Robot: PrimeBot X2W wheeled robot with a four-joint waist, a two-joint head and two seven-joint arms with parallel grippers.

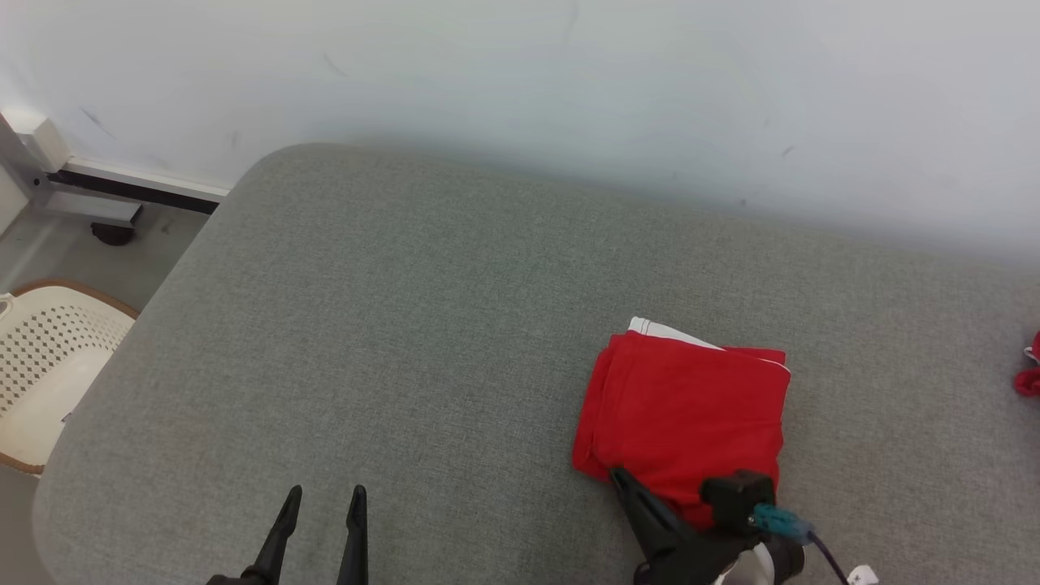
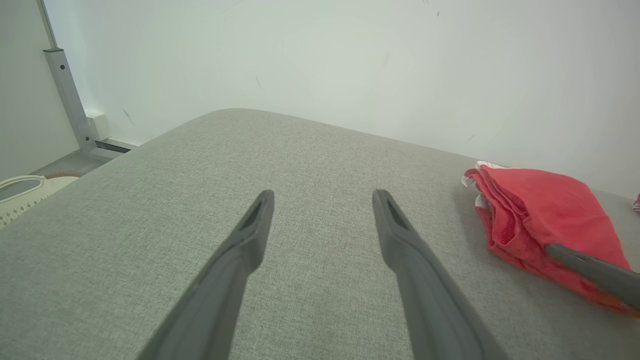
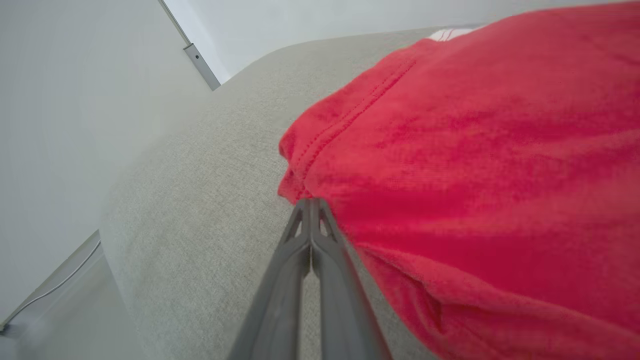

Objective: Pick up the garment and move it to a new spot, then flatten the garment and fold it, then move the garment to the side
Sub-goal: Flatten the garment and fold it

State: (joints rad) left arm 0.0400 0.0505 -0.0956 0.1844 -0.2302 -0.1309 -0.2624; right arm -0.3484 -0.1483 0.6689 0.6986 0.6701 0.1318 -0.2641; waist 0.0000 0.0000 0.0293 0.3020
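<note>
A grey fabric-covered surface (image 1: 390, 325) stood against a white wall (image 1: 569, 73), its far left corner rounded. On it, toward the front edge and right of the middle, lay the red garment (image 1: 691, 406), folded into a compact, roughly square stack with a strip of white trim showing at its far edge. In the left wrist view the garment (image 2: 540, 200) showed several layered folds along its left side. The right gripper (image 1: 621, 478) lay low at the stack's near left corner, its two dark fingers pressed together along their length; in the right wrist view the closed tips (image 3: 311, 202) met the hem of the garment (image 3: 475, 150) where it rested on the surface (image 3: 200, 190), and whether any cloth was pinched between them could not be told. The left gripper (image 1: 326, 491) hovered near the front edge, left of the middle and well apart from the garment, its fingers spread wide with nothing between them but bare surface (image 2: 320, 150). Another scrap of red cloth (image 1: 1029, 375) lay at the surface's right edge. Beyond the left edge, on the floor, stood a cream perforated basket (image 1: 49, 357) with a brown rim, and past it a grey metal post (image 2: 65, 95) by the wall.
</note>
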